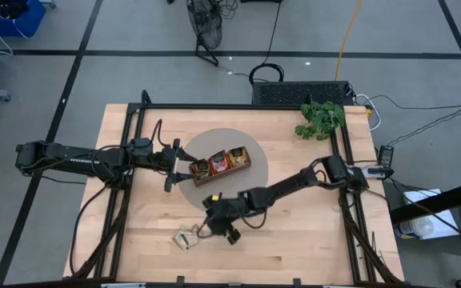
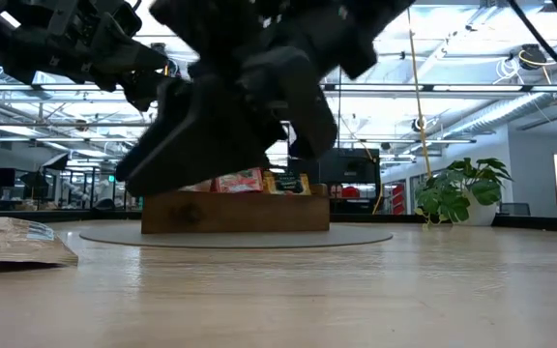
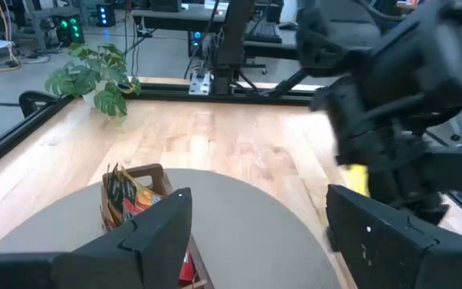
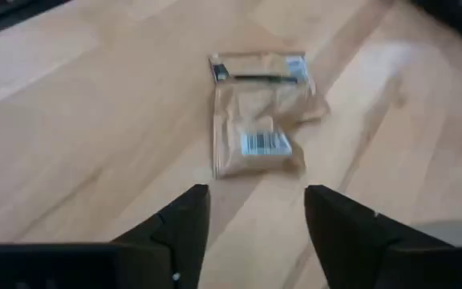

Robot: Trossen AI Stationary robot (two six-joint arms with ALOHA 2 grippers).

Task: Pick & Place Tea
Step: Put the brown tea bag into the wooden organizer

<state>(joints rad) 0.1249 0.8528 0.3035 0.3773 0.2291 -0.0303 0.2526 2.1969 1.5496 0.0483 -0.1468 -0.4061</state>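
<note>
Right end effector [image 4: 255,221] hangs with fingers parted, grasping nothing, over the desk [image 4: 70,120]. Just ahead of its fingertips lies one beige tea sachet [image 4: 257,116], flat, long axis running away from the fingers, barcode end nearest. Judged light, limp, crinkly; pinch one edge. Left end effector [image 1: 174,166] waits released beside the tray [image 1: 222,164].
</note>
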